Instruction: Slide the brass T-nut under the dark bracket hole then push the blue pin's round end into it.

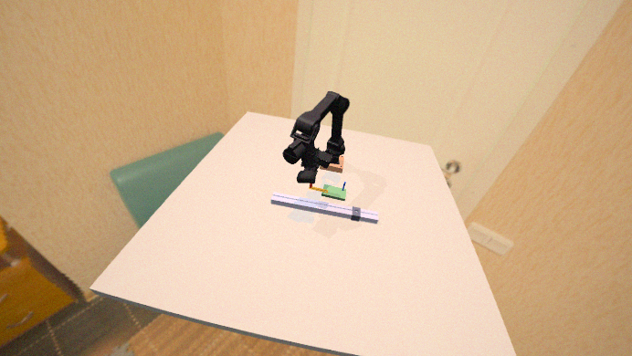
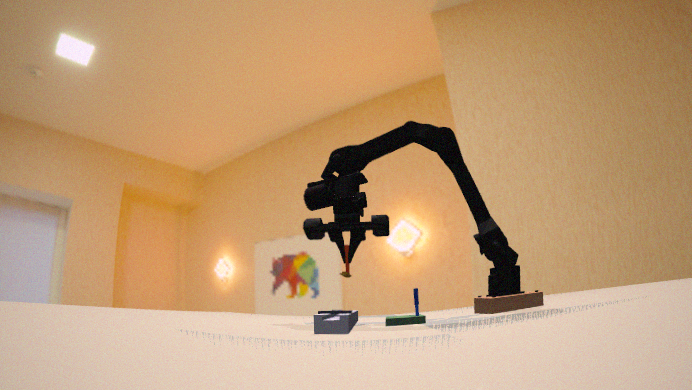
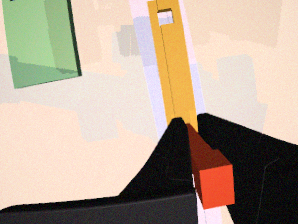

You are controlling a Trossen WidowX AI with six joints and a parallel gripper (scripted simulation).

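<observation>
Blue pin [image 1: 344, 186] [image 2: 416, 301] upright in green tray [image 1: 334, 192] [image 2: 405, 320] [image 3: 42, 47]; pincer [image 1: 310, 183] [image 2: 347, 260] [image 3: 189, 125] gripping orange handle [image 1: 310, 185] [image 2: 347, 259] [image 3: 217, 186]

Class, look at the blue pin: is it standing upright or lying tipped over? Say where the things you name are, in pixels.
Upright: the blue pin [image 1: 344, 186] [image 2: 416, 302] rises steeply from the green tray [image 1: 333, 193] [image 2: 400, 321].

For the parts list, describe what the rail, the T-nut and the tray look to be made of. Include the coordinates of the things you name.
Rail [image 1: 315, 206] [image 2: 332, 324]: apparently satin aluminum, pale silvery grey.
T-nut [image 1: 319, 189] [image 2: 346, 274] [image 3: 175, 65]: probably brass, matte, from its flat golden yellow.
Tray [image 1: 335, 193] [image 2: 400, 320] [image 3: 37, 50]: perhaps plastic, plain even green without metallic glints; painted metal remains possible.
</observation>
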